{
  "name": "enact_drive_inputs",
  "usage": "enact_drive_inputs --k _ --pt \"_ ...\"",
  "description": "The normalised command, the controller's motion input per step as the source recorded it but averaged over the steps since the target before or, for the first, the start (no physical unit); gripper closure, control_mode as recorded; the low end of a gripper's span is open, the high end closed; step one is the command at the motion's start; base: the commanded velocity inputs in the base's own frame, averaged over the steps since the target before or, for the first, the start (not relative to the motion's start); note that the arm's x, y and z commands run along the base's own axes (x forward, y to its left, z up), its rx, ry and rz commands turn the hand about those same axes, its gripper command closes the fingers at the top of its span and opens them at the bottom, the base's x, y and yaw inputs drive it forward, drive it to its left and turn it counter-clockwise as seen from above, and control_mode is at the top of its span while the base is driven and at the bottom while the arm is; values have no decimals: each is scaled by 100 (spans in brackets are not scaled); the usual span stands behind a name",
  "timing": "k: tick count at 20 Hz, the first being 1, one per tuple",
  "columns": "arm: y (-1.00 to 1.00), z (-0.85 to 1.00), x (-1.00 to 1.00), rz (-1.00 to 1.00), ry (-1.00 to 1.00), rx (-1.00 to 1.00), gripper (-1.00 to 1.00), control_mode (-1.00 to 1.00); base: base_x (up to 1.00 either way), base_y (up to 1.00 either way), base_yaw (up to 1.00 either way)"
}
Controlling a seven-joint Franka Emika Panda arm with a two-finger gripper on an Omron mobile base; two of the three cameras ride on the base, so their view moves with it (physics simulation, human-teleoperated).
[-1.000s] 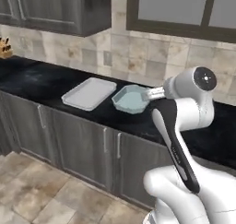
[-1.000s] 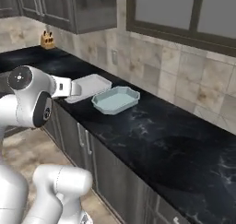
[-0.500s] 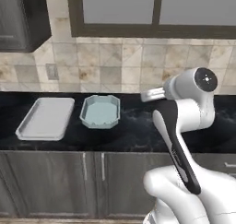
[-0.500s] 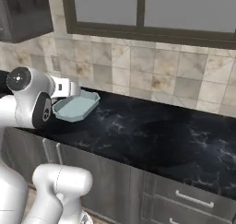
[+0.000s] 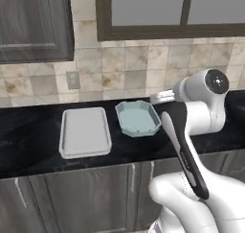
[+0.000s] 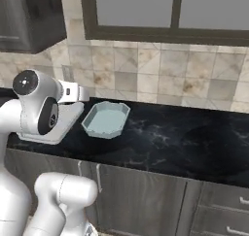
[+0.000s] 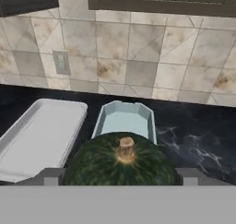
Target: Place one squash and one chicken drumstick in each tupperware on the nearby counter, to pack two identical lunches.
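Dark green and ribbed, the squash (image 7: 120,162) sits pinched in the hand (image 7: 120,174), stem up, carried above the near edge of the black counter (image 6: 194,143). Ahead lie both containers, side by side and empty: the white rectangular tupperware (image 5: 84,131) to the left, the pale-blue octagonal one (image 5: 138,118) to the right. The step in hand is delivery of this squash; next, I judge, reach forward over the blue container, lower, and release.

Base views: behind arm, left and right, facing table (image 5: 28,155); share both containers.
Hand view: close, low, toward the tiled wall (image 7: 138,48).
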Motion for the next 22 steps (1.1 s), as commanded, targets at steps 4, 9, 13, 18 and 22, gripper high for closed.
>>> enact_drive_inputs --k 4,9,13,18,22 --pt "0 0 0 0 0 0 100 100 39 100 -11" --pt "0 0 0 0 0 0 100 100 42 90 -9" --pt "9 -16 17 -5 0 -3 100 -100 21 26 -5" --pt "1 -49 35 -7 0 -4 100 -100 0 0 0" --pt "0 -54 22 -1 5 0 100 -100 0 0 0"
